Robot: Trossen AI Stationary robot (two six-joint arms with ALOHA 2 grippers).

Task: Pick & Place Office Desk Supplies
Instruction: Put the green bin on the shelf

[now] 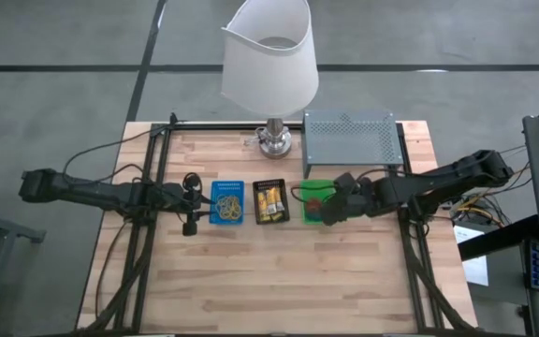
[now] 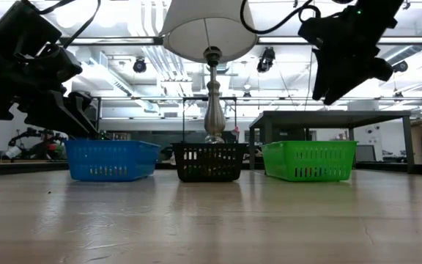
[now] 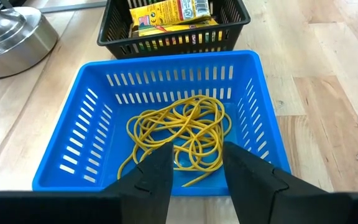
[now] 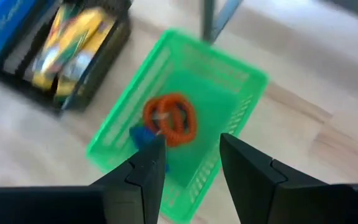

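Three trays stand in a row mid-table. The blue tray [image 1: 227, 202] holds tangled yellow cord [image 3: 179, 134]. Yellow packets [image 3: 169, 14] lie in the black tray [image 1: 270, 200]. In the green tray [image 1: 314, 197] lie an orange-red ring [image 4: 173, 118] and a blue ring [image 4: 143, 137]. My left gripper [image 3: 197, 155] stands open just left of the blue tray's left wall, pointing into it, with nothing between its fingers. My right gripper [image 4: 190, 146] hangs open well above the green tray's right part [image 2: 343, 55], also with nothing in it.
A lamp with a metal base [image 1: 274, 140] and a white shade stands behind the trays. A grey perforated shelf [image 1: 349, 139] stands behind the green tray. Bare wooden tabletop [image 1: 269, 281] spreads toward the near edge.
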